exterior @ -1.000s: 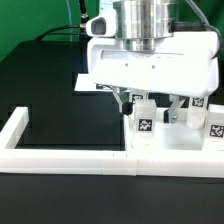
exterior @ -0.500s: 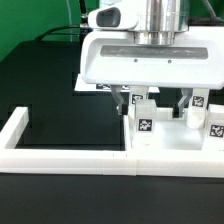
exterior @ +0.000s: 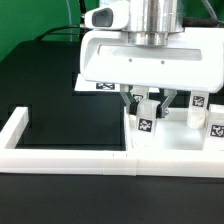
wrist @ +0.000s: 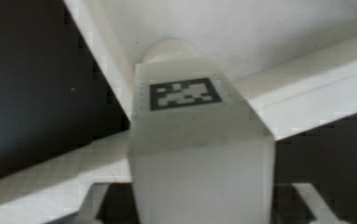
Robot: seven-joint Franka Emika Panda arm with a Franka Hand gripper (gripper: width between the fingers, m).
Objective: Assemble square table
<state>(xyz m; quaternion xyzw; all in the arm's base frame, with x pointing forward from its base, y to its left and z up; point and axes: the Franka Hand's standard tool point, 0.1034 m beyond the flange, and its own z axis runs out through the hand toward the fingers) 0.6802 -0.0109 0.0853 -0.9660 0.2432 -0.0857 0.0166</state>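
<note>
Border wall (exterior: 60, 154) is seen nearest, running along the front with open black table (exterior: 50, 85) behind it toward the exterior view's left. Just behind the wall, a tagged leg (exterior: 146, 118) is stood upright and gripped between the gripper's (exterior: 150, 100) narrowed fingers; no readable writing is shown on its tag. Another leg (exterior: 197, 108) is placed beside it, with the marker board (exterior: 100, 85) farther back.

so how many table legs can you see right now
3. One leg stands between the pincer fingers, one is behind to the exterior view's right, and one is at the right edge. The arm may hide others.
</note>
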